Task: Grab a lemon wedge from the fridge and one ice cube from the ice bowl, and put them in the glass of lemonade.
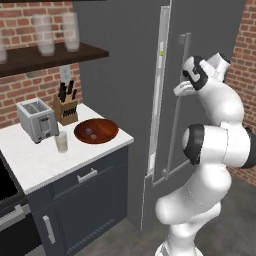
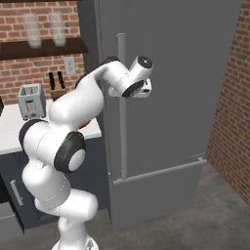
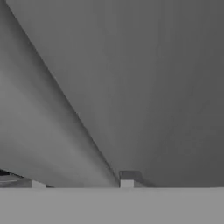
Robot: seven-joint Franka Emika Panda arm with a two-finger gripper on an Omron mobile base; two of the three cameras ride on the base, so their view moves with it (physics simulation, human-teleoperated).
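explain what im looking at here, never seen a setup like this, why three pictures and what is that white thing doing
The white thing is a robot arm in a simulated kitchen. Two pictures come from cameras on its base, behind it to the left and right. The third comes from a camera on its hand, pressed close to grey fridge surface.

The gripper is at the fridge's long bar handle, and the fridge door looks slightly ajar. Whether the gripper has clamped the handle is hard to tell.

On the white counter sit a toaster, a knife block, the reddish-brown ice bowl and the glass of lemonade. Frosted glasses stand on the shelf above.
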